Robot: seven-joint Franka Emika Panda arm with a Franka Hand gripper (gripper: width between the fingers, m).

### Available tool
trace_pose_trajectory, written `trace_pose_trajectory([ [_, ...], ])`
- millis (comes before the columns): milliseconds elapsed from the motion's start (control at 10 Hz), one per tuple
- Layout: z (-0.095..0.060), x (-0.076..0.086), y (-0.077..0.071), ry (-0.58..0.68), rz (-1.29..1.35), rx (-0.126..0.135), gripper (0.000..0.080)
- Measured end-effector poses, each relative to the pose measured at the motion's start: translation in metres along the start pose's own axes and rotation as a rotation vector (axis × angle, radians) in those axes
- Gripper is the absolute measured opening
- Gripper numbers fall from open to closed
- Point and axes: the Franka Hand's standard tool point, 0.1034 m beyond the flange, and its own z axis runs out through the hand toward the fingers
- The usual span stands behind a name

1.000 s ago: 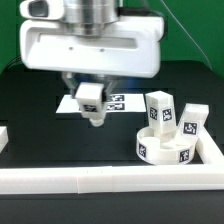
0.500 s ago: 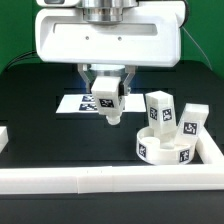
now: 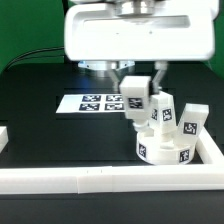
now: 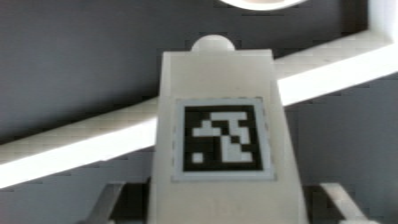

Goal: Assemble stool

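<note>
My gripper (image 3: pixel 137 98) is shut on a white leg block (image 3: pixel 136 95) with a black-and-white tag and holds it above the table, just to the exterior view's left of the round white seat (image 3: pixel 165 150). Two more leg blocks (image 3: pixel 160 108) (image 3: pixel 192 122) stand on the seat. In the wrist view the held leg block (image 4: pixel 217 110) fills the middle, its round peg pointing away. The gripper (image 4: pixel 222 205) has its fingers (image 4: pixel 118 200) pressed on both sides of the block. A sliver of the seat (image 4: pixel 267 3) shows at the frame's edge.
The marker board (image 3: pixel 92 102) lies flat behind and to the exterior view's left of the gripper. White border rails run along the front (image 3: pixel 100 178), the right side (image 3: pixel 214 150) and the left edge (image 3: pixel 3 135). A rail (image 4: pixel 329 88) crosses the wrist view diagonally.
The gripper has carried the leg block toward the exterior view's right, from over the marker board to right beside the seat and its two standing legs. The grip stays shut.
</note>
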Motion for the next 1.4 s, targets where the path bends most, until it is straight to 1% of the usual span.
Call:
trace_pose_trajectory([
  [100, 0.0, 0.001, 0.002, 0.001, 0.002, -0.001, 0.0337],
  [300, 0.001, -0.001, 0.0, 0.002, 0.004, 0.0, 0.0337],
  [500, 0.008, -0.022, -0.014, -0.011, -0.013, 0.0, 0.0337],
  [600, 0.009, -0.025, -0.018, -0.016, -0.039, -0.002, 0.0337],
  [800, 0.009, -0.024, -0.016, -0.014, -0.045, -0.002, 0.0337],
  [900, 0.009, -0.023, -0.016, -0.006, -0.046, 0.0, 0.0337],
  [1000, 0.01, -0.027, -0.019, 0.002, -0.078, -0.005, 0.0337],
  [1100, 0.011, -0.033, -0.026, 0.0, -0.133, -0.015, 0.0337],
  [1200, 0.011, -0.036, -0.033, 0.04, -0.156, -0.006, 0.0337],
  [1300, 0.015, -0.042, -0.032, 0.07, -0.181, -0.003, 0.0337],
  [1400, 0.016, -0.042, -0.026, 0.063, -0.203, -0.009, 0.0337],
])
